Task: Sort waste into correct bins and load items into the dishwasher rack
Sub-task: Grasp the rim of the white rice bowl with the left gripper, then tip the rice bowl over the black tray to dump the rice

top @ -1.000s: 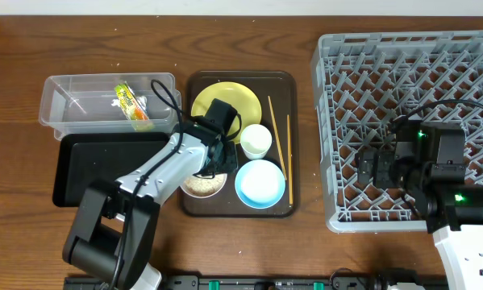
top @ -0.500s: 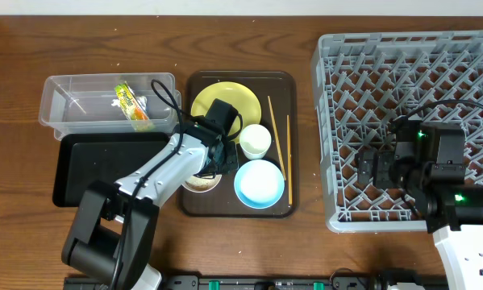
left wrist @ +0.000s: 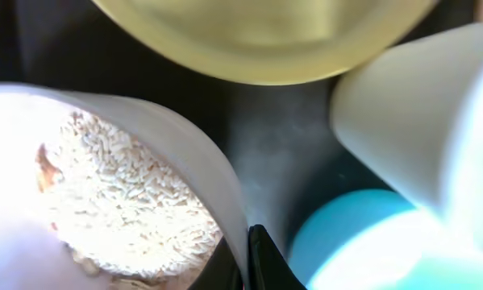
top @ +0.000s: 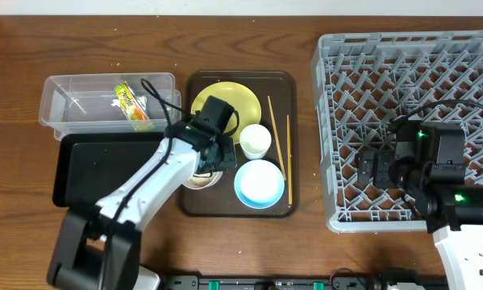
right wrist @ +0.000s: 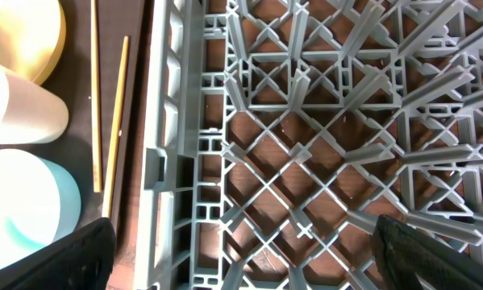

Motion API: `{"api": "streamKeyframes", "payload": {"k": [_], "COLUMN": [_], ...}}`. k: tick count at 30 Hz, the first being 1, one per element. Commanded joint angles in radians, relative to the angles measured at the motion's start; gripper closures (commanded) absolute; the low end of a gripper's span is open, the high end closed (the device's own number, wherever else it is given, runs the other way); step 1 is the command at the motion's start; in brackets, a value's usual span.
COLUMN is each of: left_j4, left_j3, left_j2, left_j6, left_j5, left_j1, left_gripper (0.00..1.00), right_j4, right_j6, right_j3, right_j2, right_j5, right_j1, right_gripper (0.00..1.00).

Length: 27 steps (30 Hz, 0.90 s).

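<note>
- Crinkly green-and-orange wrapper (top: 131,105) already lies in the clear tub (top: 64,109), at ten o'clock from the brown serving tray (top: 225,211), so that piece of waste looks sorted
- Rice scraps (left wrist: 128,209) sit in the white bowl (left wrist: 185,137), at seven o'clock on the serving tray
- The black tray (top: 80,161), at nine o'clock from the serving tray, shows nothing in it, so the food waste is not yet binned
- The left hand (left wrist: 243,262) is clenched on the white bowl's rim, one finger inside the wall and one outside
- Judging from that grip, the step in hand is carrying the bowl over to a bin to tip out the rice
- Four kinds of dish wait on the serving tray, none loaded: the yellow plate (top: 245,101) at twelve o'clock, the small cup (top: 256,141) near the middle, the blue bowl (top: 260,183) at five o'clock and the chopsticks (top: 288,161) along the three o'clock edge
- The grey rack (top: 386,72), at three o'clock on the worktop (top: 306,161), holds no dishes that I can see
- The right hand (top: 374,169) hovers over the rack, fingers spread wide and grasping nothing
- Overall this is an early stage, with one item sorted and the rice and all the loading left
</note>
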Motion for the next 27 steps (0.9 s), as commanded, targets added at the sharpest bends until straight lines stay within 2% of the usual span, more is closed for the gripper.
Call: {"api": "streamKeyframes", "payload": {"k": [1, 8, 19, 27], "left_j4": [-0.014, -0.074, -0.092, -0.096], "left_j3": [0.027, 0.027, 0.023, 0.002], "left_j2": [-0.068, -0.147, -0.160, -0.085], "left_j6": [0.000, 0.037, 0.330, 0.471], "left_j5": [0.009, 0.018, 0.455, 0.766], "left_j1": [0.006, 0.100, 0.463, 0.723], "left_gripper": [0.94, 0.94, 0.94, 0.94], "right_j4": [0.000, -0.001, -0.001, -0.001], "right_j6": [0.007, 0.007, 0.007, 0.006], "right_j3": [0.019, 0.019, 0.019, 0.019], "right_j2": [0.000, 0.000, 0.000, 0.000], "right_j5": [-0.007, -0.007, -0.007, -0.007], "right_j1": [0.010, 0.010, 0.010, 0.010], "right_gripper": [0.01, 0.01, 0.01, 0.01]}}
